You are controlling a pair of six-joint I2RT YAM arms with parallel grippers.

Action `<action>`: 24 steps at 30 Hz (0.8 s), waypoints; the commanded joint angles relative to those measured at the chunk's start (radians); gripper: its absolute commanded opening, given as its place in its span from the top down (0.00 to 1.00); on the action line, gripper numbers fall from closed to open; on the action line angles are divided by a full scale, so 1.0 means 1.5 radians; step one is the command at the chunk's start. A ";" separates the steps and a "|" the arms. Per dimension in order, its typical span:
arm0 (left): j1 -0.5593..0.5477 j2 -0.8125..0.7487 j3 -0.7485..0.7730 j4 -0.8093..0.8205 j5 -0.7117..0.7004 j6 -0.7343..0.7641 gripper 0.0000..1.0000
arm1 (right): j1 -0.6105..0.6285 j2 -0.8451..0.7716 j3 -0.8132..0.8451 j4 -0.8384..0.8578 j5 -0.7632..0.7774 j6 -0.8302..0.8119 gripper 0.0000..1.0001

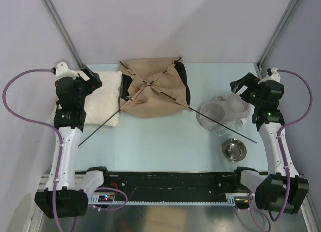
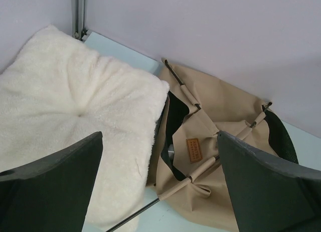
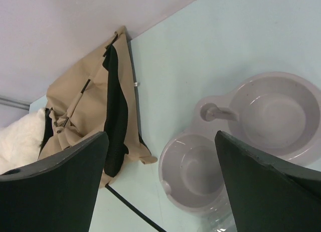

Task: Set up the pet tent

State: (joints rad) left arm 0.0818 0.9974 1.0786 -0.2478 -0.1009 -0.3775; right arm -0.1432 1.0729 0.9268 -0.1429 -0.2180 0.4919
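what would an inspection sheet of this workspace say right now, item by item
surface: pale blue tabletop, matte, evenly lit
job's things: tan fabric pet tent with black trim lies collapsed at the far edge; its thin dark poles cross on top and stick out over the table
clutter: fluffy cream square cushion butting against the tent's left side; translucent double-bowl feeder; small steel bowl
grippers: left gripper above the cushion, jaws open, empty; right gripper by the feeder, jaws open, empty
cables: purple cable loops hang outside each arm
surroundings: plain lilac walls; metal frame struts
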 commanded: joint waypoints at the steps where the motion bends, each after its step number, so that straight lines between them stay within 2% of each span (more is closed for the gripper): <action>1: 0.003 -0.015 -0.001 0.024 0.003 -0.014 0.00 | 0.006 -0.016 0.006 -0.013 0.019 -0.008 0.06; 4: 0.004 -0.013 0.000 0.023 0.020 -0.010 0.00 | 0.010 -0.012 0.006 -0.014 0.015 0.004 0.05; 7: 0.004 -0.010 0.002 0.026 0.093 0.011 0.00 | 0.029 -0.012 0.006 -0.002 -0.011 -0.011 0.03; 12: 0.002 0.008 0.012 0.031 0.200 0.030 0.00 | 0.156 -0.009 0.006 0.018 0.043 -0.076 0.01; 19: 0.003 -0.003 0.003 0.031 0.208 0.032 0.00 | 0.290 0.045 0.008 0.066 0.060 -0.126 0.02; 24: 0.003 0.000 -0.002 0.032 0.232 0.025 0.00 | 0.370 0.115 0.027 0.072 0.085 -0.183 0.11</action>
State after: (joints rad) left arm 0.0818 1.0111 1.0786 -0.2417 0.1894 -0.3573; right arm 0.3405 1.1812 0.9268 -0.0822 -0.1326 0.3103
